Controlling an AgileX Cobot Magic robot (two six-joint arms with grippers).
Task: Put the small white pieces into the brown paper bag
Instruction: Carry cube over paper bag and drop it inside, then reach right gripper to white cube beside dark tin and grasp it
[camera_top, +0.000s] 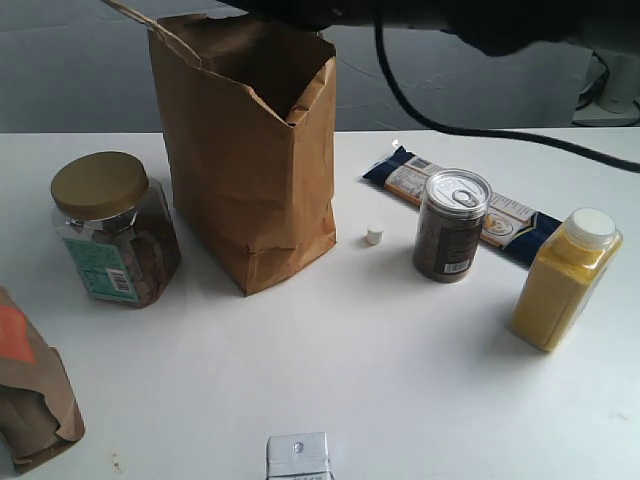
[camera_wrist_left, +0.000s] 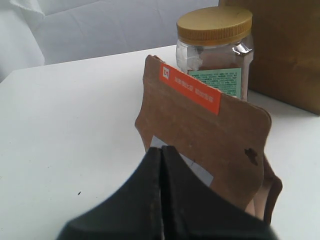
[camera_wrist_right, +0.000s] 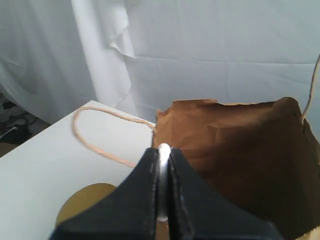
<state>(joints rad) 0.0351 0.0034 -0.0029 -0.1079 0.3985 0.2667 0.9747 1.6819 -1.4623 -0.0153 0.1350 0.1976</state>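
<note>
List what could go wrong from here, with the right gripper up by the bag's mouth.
1. The right gripper, shut on what looks like a white piece, sits over the bag's near rim, not its middle; released here, the piece might fall outside, toward the jar lid.
2. The twine handle loops close by; it could snag and tip the bag.
3. The other piece lies near the can; picking it may bump the can.

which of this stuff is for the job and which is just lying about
For the job:
paper bag
white piece on the table
another white piece, it seems, in the shut right claw over the bag

Just lying about:
jar
can
yellow bottle
blue packet
small bag
carton
</note>
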